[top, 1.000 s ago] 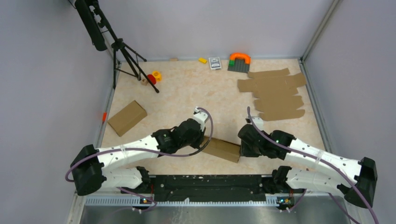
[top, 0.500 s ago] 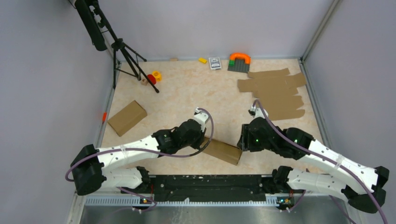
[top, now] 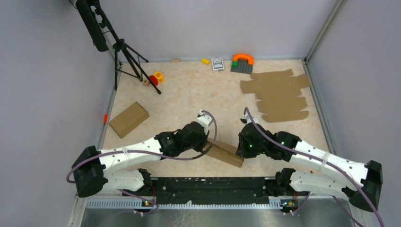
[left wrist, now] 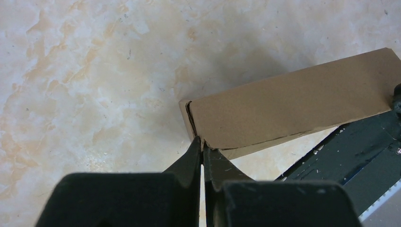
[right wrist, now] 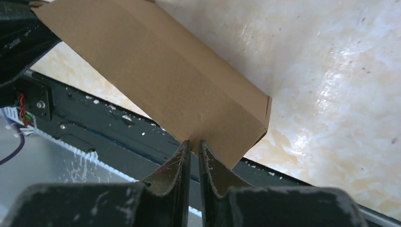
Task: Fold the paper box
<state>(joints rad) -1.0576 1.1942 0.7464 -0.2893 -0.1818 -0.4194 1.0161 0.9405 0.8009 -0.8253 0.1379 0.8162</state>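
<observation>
The paper box [top: 224, 152] is a folded brown cardboard box, held slanted between both arms near the table's front edge. My left gripper [top: 206, 145] is shut on its left end. In the left wrist view that gripper [left wrist: 202, 142] pinches the lower corner of the box [left wrist: 293, 106]. My right gripper [top: 242, 152] is at the box's right end. In the right wrist view that gripper [right wrist: 194, 143] is closed on the lower edge of the box [right wrist: 156, 71], near its corner, with cardboard between the tips. The box stops short of the black base rail [right wrist: 118, 137].
A pile of flat cardboard sheets [top: 279, 94] lies at the back right. Another folded box [top: 128, 119] sits at the left. A tripod [top: 127, 56] stands at the back left, with small toys [top: 155, 78] by it. An orange and green block [top: 242, 61] and a card pack [top: 217, 63] are at the back.
My right gripper opened and drew back from the box's right end, then came back and closed on it. The left gripper stayed shut on the left end throughout.
</observation>
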